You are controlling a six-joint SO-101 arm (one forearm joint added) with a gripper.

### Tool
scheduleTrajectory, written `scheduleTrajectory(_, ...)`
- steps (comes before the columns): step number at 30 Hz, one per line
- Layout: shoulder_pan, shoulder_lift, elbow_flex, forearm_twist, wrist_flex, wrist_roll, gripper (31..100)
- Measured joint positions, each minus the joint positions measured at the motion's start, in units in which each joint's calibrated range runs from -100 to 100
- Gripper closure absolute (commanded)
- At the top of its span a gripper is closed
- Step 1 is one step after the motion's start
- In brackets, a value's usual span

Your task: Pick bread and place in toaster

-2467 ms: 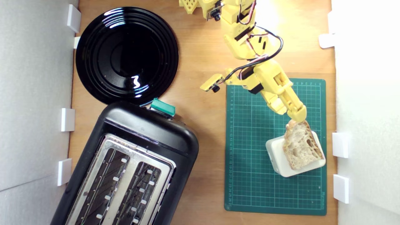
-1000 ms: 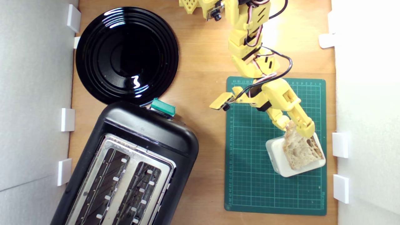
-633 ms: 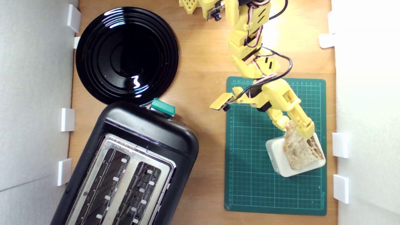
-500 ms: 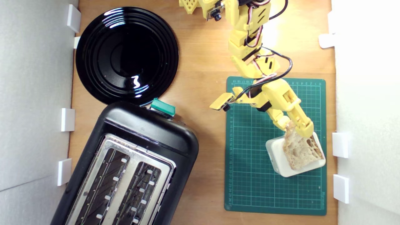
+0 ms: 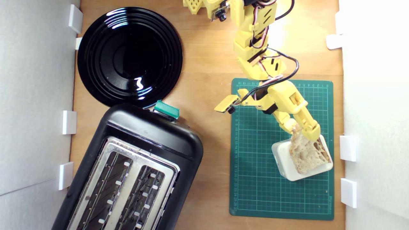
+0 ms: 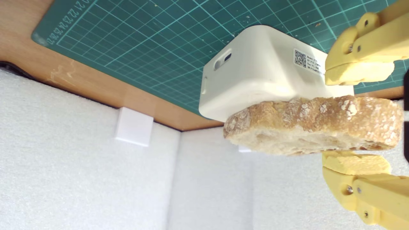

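Note:
The bread, a holey slice with a brown crust, lies on a rounded white block on the green mat. My yellow gripper is open and straddles the slice's rounded end. In the wrist view the bread sits between the two fingers. One finger touches the crumb side, while the other finger stands a small gap off the crust. The black toaster, with a silvery top, two long slots and a teal lever, stands at the exterior view's lower left.
A glossy black plate lies behind the toaster at the exterior view's upper left. The green cutting mat covers the right half of the wooden table. White foam walls with small white clips close both sides.
Since 2.5 s ago the arm has reached forward and the gripper has opened around the bread's rounded end. Over the last second it has hardly moved. The bread has stayed on the block.

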Motion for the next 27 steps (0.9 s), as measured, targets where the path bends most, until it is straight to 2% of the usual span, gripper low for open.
scheduleTrajectory(2, 0.0, 0.0, 0.0, 0.0, 0.0, 0.0, 61.4)
scheduleTrajectory(13, -0.1, -0.3, -0.9, 0.0, -0.7, -0.1, 74.2)
scheduleTrajectory(27, 0.0, -3.9, -0.7, 0.0, -0.8, -0.1, 75.1)
